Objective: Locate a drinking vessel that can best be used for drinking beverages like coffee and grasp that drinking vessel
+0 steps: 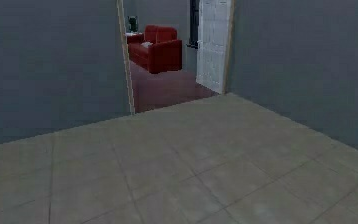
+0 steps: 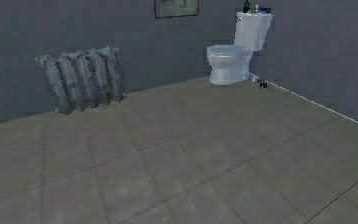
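The gripper's state cannot be told from these views, and neither can where the drinking vessel lies relative to it, which way it points, or how its long axis runs.

In the forward view, a tiled floor (image 1: 187, 160) of pale grey-beige squares runs up to dark blue-grey walls. An open doorway (image 1: 162, 70) stands at the top middle. Through it lies a room with a dark red floor, where a red sofa (image 1: 157, 50) sits facing left. Just to the sofa's left is a small table (image 1: 134, 36) with something dark on it, too small to name. A white door (image 1: 214, 40) stands at the doorway's right side.

In the arm side view, the same tiles reach a dark wall. A grey ribbed radiator (image 2: 82, 80) stands against that wall at the left. A white toilet (image 2: 232, 55) stands at the upper right, with small dark items on its cistern top. A small dark thing (image 2: 261, 85) lies on the floor just beside the toilet's base. A framed picture (image 2: 177, 8) hangs on the wall between radiator and toilet, at the top edge.
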Robot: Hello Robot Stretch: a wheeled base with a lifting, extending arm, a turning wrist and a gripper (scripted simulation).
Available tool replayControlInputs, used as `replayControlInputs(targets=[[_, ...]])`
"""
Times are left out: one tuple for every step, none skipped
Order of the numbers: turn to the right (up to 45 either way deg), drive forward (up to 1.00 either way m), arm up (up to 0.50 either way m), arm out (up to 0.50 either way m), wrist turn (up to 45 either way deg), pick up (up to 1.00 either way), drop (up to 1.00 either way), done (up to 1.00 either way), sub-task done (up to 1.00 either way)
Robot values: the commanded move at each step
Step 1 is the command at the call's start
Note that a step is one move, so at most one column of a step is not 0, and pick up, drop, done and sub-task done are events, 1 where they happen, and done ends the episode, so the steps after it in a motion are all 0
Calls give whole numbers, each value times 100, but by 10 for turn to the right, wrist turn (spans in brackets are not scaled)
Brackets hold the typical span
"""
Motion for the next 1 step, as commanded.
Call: replayControlInputs(targets=[[0, 100, 0, 0, 0, 0, 0, 0, 0]])
